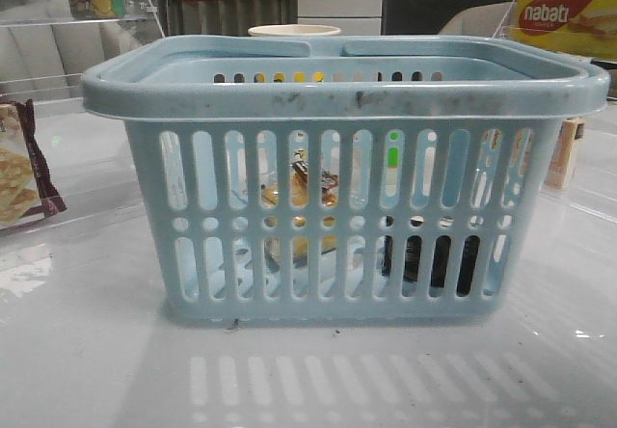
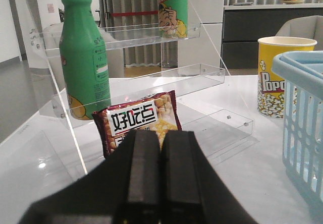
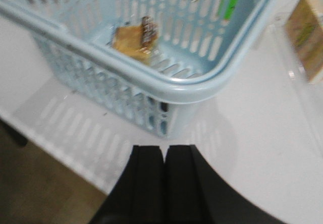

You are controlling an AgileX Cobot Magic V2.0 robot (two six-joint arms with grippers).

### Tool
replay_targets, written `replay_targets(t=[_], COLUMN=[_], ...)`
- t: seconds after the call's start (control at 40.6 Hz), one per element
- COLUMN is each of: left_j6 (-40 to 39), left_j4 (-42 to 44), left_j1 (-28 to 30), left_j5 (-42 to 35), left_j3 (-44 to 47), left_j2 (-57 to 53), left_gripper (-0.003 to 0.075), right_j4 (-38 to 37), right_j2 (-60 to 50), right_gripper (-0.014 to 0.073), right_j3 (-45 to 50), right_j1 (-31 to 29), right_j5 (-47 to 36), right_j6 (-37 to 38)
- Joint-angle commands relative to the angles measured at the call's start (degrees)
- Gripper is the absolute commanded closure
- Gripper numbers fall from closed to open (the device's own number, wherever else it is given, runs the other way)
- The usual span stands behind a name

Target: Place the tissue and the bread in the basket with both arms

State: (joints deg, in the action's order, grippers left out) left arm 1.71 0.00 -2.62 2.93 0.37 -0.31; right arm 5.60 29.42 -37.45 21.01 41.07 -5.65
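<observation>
The basket (image 1: 347, 197), a large light-blue plastic one with slotted sides, round holes and a scuffed thick rim, stands in the middle of the glossy white table (image 1: 87, 370), its handles folded down. Going left to right inside it: the bread (image 1: 301, 192), a small golden-brown piece in clear wrap with a dark label, shows through the slots left of centre, lying on the basket floor; the right wrist view shows it there too (image 3: 133, 40). The tissue (image 1: 429, 259), a small black rectangular pack, shows through the lower slots right of centre, low against the front wall. Both task items appear to be inside already.

The left gripper (image 2: 160, 183) is off to the left of the basket, its two black fingers pressed together with nothing between them, facing a maroon-edged cracker packet (image 2: 137, 123) at the foot of a clear acrylic shelf (image 2: 151, 77) that carries a green bottle (image 2: 83, 57). The right gripper (image 3: 165, 183) hangs above the table outside the basket's near corner, likewise clenched and empty.

Judging from this, what remains is only a clean retreat. The risks: the left arm, so near the shelf, could swing into the packet or tip the bottle; the right arm could clip the basket rim and slide the light basket on the slick table. The right wrist view is blurred, so its clearance from the rim is hard to judge.
</observation>
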Motion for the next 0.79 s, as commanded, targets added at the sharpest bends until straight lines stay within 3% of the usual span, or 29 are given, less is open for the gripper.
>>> replay_targets(t=[0.0,0.271,0.542,0.764], left_j6=[0.0,0.0,0.0,0.0], left_j4=[-0.4,-0.4,-0.4,-0.4], left_j1=[-0.4,-0.3,-0.3,-0.3], left_j5=[-5.1,-5.1,-5.1,-5.1], left_j3=[0.1,0.1,0.1,0.1], left_j2=[-1.1,-1.1,-1.1,-1.0], left_gripper=[0.0629,0.0629,0.0629,0.0629], right_j4=[-0.7,-0.8,-0.8,-0.8], right_j2=[-5.8,-22.7,-31.2,-31.0], right_gripper=[0.0538,0.0538,0.0538,0.0538], right_j3=[4.1,25.3,39.5,39.1], right_j1=[-6.9,-20.2,-21.3,-21.3], right_j5=[-11.7,-33.3,-44.0,-42.7], right_j6=[-0.6,-0.6,-0.6,-0.6])
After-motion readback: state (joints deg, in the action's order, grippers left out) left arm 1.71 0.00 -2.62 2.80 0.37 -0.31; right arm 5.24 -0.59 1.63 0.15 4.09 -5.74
